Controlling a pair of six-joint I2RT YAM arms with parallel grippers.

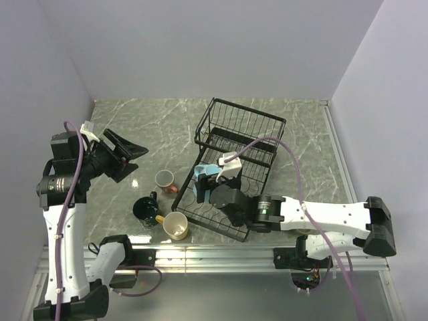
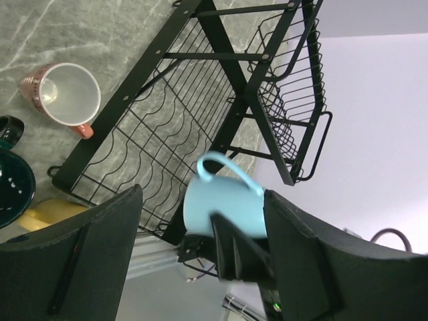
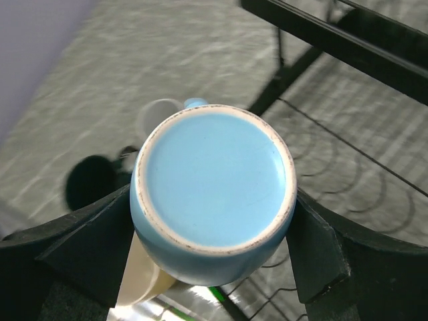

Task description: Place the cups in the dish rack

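right jaws grip the blue mug (image 3: 214,194), on its side over the near-left end of the rack (image 1: 244,130); left jaws wide, empty; next I'd lower it squarely onto the rack, then release.

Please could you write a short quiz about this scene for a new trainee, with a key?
1. True or false: the left gripper holds a mug.
2. Which mug does the right gripper hold? A. navy mug B. light blue mug C. purple mug
3. Fill in: seen from above, ___ mugs sit on the table beside the dish rack.
Key: 1. False; it is open and empty. 2. B. 3. Three: pink mug, dark teal mug, yellow-cream mug.
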